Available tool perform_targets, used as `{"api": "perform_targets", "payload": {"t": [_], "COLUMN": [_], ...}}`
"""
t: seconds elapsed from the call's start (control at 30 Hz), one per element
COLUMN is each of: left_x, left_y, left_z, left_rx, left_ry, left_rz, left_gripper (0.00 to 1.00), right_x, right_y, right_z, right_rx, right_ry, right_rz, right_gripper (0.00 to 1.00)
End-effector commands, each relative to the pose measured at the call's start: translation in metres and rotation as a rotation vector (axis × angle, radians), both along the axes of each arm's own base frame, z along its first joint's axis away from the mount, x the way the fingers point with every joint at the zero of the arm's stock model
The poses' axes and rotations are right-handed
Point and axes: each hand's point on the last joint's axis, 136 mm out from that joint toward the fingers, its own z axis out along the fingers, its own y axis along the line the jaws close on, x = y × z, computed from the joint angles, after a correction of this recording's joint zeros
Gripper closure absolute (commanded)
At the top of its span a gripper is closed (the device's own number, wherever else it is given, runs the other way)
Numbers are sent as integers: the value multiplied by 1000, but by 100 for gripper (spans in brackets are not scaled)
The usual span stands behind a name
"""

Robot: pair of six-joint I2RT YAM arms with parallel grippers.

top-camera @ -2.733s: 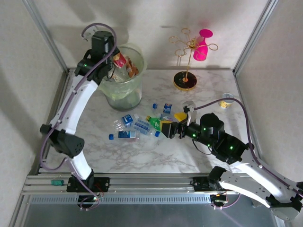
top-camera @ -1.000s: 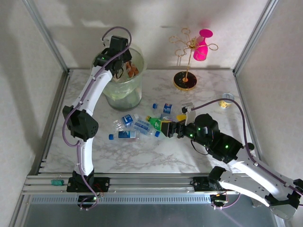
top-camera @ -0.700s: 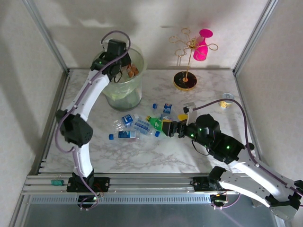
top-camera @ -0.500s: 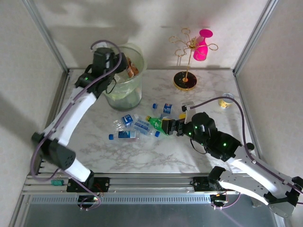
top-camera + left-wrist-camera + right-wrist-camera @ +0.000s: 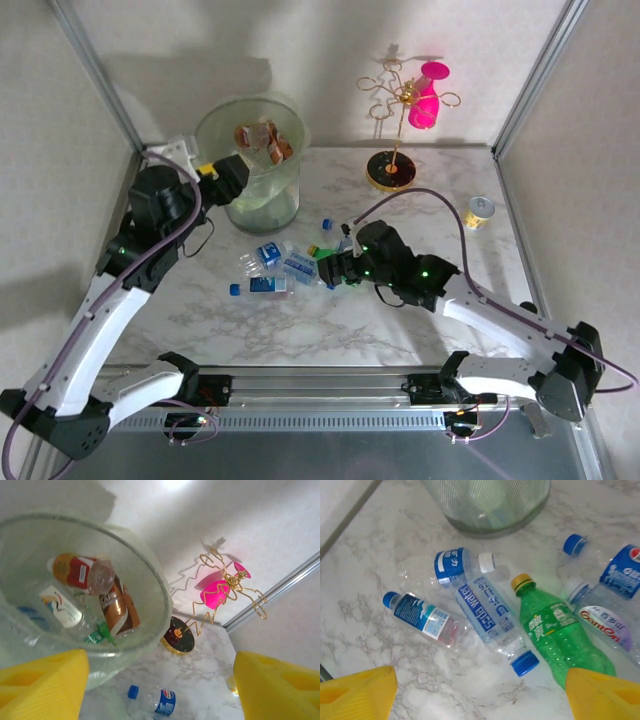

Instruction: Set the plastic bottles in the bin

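Withdrawn from the bin (image 5: 262,205), the left pincer (image 5: 160,655) gapes empty beside it. Right pincer (image 5: 480,672), open, empty, hangs just over the plastic bottles (image 5: 485,612).

in the right wrist view the bin (image 5: 470,505) is cut off by the top edge, so just its lower wall shows. the green bottle (image 5: 555,630) loses its base behind a yellow pad (image 5: 605,695) of the right gripper (image 5: 480,700). the red-lettered bottle (image 5: 605,622) and the blue-labelled bottle (image 5: 622,577) run off the picture's edge. in the top view, labels in the bottle heap (image 5: 280,265) are too small to read.
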Motion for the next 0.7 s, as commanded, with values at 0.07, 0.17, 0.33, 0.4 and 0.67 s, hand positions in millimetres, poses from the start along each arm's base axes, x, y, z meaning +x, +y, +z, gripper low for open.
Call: {"api": "perform_targets", "payload": {"t": [0.07,0.17,0.33,0.4,0.67], "left_x": [-23,-33,-42,-41,-39], "left_y": [42,70,95,99,106], "left_z": [-73,-112,-133,-131,-109], "left_rx": [-184,-207,-202,-202,-188], "left_ry": [217,339,404,387,299], "left_rz": [248,429,591,605,614], "left_gripper": [23,22,21,21,20], "right_x": [-15,-15,-17,-19,-10], "right_y": [42,62,109,127,178], "right_z": [-7,-23,-48,-55,-86], "right_rx": [-66,-152,-243,-256,-268], "right_ry": [0,-32,-36,-39,-20], "right_rz": [182,244,369,403,459], "right_gripper": [14,14,12,11,5]}}
